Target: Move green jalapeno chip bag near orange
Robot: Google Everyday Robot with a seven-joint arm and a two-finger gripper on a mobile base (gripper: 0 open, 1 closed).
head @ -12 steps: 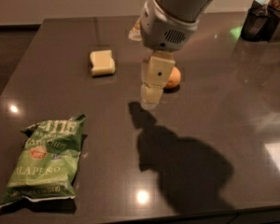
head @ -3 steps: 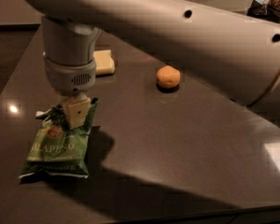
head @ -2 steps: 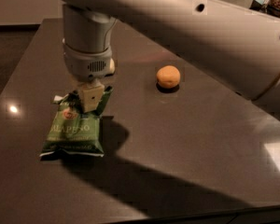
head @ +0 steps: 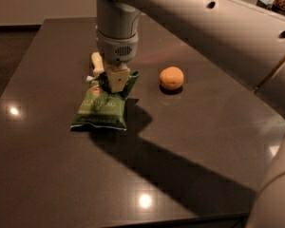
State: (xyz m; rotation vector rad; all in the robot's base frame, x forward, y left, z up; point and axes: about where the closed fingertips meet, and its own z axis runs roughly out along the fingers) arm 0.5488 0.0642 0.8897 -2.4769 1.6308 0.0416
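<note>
Camera view, Ben: where does the gripper [head: 117,83] sit?

Left of centre in the frame, Ana, over the dark table [head: 204,141]. It points straight down from the big pale arm [head: 194,18] that crosses the top of the frame. It is at the upper end of the green jalapeno chip bag [head: 100,109].

And the jaws?

Closed to a narrow pinch on the bag's top edge. The foil bunches up on either side of the pale fingers [head: 118,79]. Nothing else is in them.

How does the bag lie?

Tilted. Its top end is raised at the gripper, and its bottom seam rests on the table, nearer the camera and a little to the left. The lettered face looks up toward us, with a small red logo just beside the fingers.

Where is the orange [head: 171,77]?

On the table to the right of the gripper, with a strip of bare tabletop between it and the bag. Near, but not touching.

Anything else?

A pale yellow block [head: 97,62] sits just behind the bag, partly hidden by the wrist. I cannot tell whether it touches the foil. The arm's shadow [head: 171,170] runs from the bag toward the near right edge, and two bright light spots glint on the surface.
</note>
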